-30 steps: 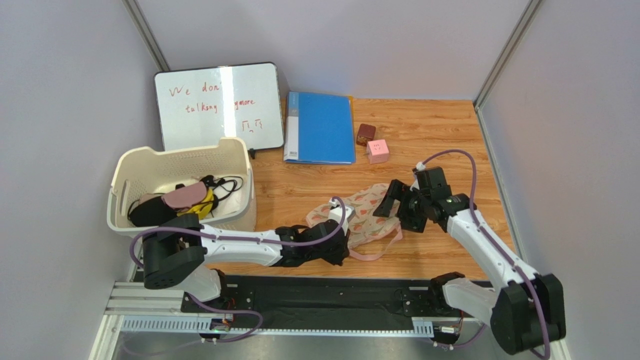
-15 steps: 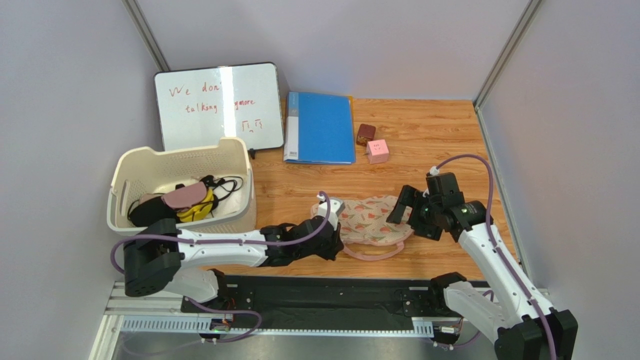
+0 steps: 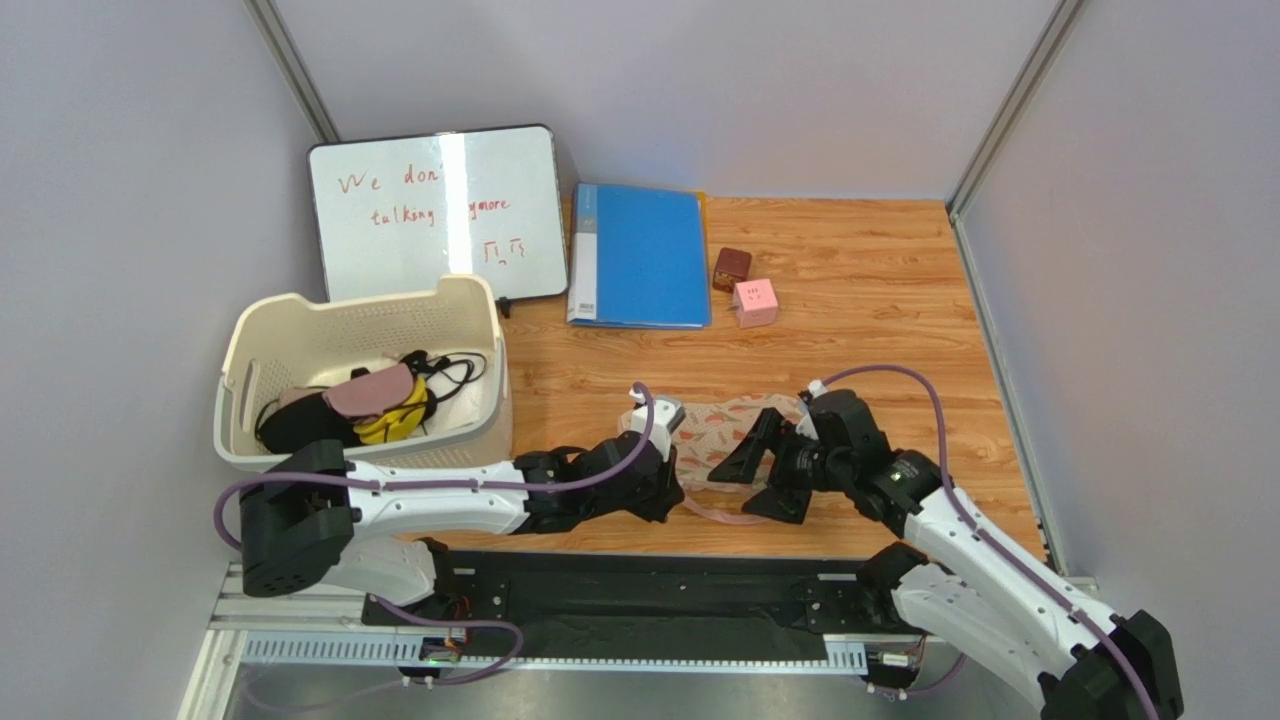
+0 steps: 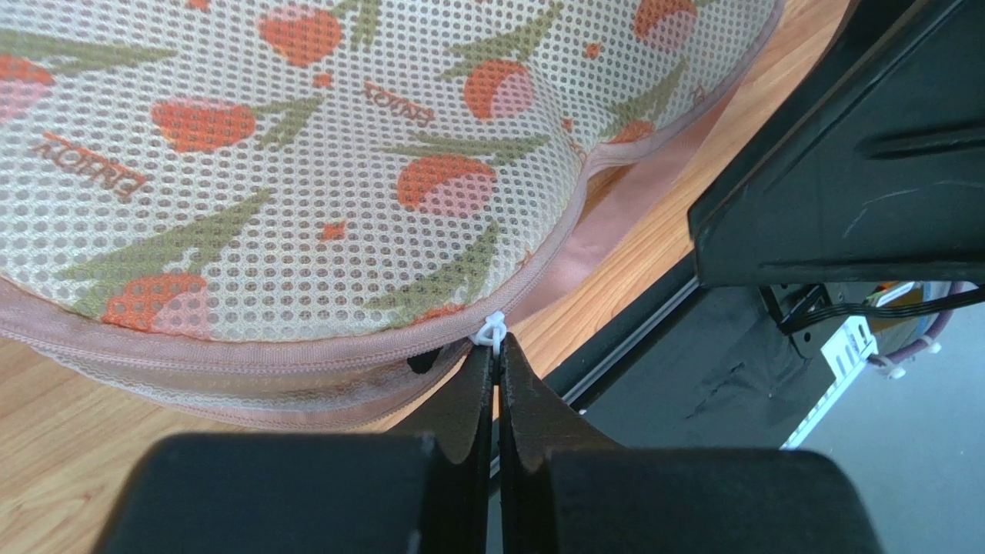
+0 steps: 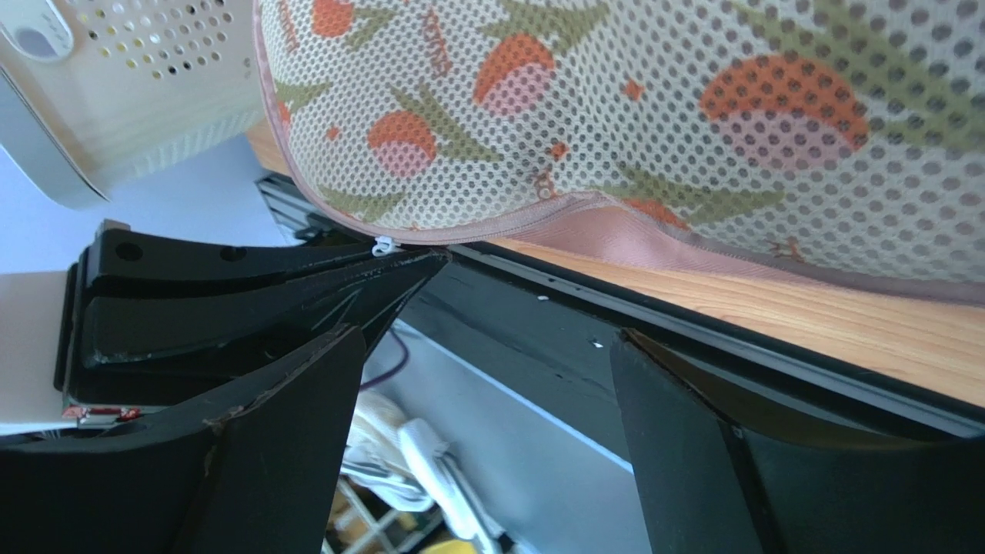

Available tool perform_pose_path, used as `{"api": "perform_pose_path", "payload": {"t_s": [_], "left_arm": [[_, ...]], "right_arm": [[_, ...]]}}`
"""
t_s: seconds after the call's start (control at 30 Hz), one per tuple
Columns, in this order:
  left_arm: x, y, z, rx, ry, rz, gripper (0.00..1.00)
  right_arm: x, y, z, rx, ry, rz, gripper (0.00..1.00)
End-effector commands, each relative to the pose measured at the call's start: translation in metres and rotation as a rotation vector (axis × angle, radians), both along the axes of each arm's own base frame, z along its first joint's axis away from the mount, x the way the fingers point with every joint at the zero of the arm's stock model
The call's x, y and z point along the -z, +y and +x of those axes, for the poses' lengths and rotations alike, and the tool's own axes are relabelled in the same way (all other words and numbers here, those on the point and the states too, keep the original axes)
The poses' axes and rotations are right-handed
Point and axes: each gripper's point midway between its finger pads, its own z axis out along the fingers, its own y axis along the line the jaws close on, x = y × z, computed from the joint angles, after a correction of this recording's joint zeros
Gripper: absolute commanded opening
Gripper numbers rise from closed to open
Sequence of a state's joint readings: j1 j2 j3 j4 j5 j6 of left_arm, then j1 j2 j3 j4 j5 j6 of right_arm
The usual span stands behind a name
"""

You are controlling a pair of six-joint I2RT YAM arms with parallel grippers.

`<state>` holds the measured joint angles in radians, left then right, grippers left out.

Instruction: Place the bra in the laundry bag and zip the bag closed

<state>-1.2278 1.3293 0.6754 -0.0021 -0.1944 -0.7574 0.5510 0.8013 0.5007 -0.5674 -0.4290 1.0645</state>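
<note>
The laundry bag (image 3: pixel 709 426) is a flat, softly domed pouch of beige mesh printed with small red and green motifs, bound all round in pink zip edging (image 4: pixel 231 358), with a pink loop (image 4: pixel 630 214) trailing from its near side. It lies on the wooden worktop (image 3: pixel 902 285) close to the near edge, about midway along it, between the two arms. The left gripper (image 4: pixel 495 352) is clenched, its fingertips pinching the small white zip pull (image 4: pixel 491 331) at the seam on the bag's near left side. The right gripper (image 5: pixel 488 335) stands released and wide at the bag's near right side, nothing between its fingers, one black finger close to the left gripper's tips, so both claws crowd the same stretch of seam. At the left edge sits a cream basket (image 3: pixel 286 338) holding pink, yellow and black garments. A whiteboard (image 3: pixel 436 210) with red writing leans at the far left corner, a blue folder (image 3: pixel 639 255) lies beside it along the far edge, and a brown cube (image 3: pixel 732 267) and a pink cube (image 3: pixel 756 300) rest just right of the folder, well apart from the bag. The bag's long axis runs left to right, roughly parallel with the near edge, its printed face up and its loop towards the arm bases
</note>
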Motion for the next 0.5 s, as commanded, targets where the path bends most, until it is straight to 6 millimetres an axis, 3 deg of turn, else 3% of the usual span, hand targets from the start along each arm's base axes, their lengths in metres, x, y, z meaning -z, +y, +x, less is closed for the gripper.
{"api": "perform_pose_path", "payload": {"t_s": [0.0,0.23,0.33,0.47], "left_arm": [[-0.022,-0.019,0.001,0.018,-0.010,-0.078,0.00],[-0.024,-0.027,-0.011,0.041,-0.003,-0.090,0.00],[-0.022,-0.032,-0.016,0.059,0.001,-0.085,0.00],[-0.020,-0.033,-0.019,0.057,0.009,-0.084,0.00]], "right_arm": [[-0.008,0.015,0.017,0.170,0.029,0.143,0.83],[0.002,0.023,0.031,0.182,0.040,0.141,0.77],[0.011,0.023,0.033,0.179,0.045,0.110,0.56],[0.018,0.023,0.032,0.166,0.055,0.094,0.49]]}}
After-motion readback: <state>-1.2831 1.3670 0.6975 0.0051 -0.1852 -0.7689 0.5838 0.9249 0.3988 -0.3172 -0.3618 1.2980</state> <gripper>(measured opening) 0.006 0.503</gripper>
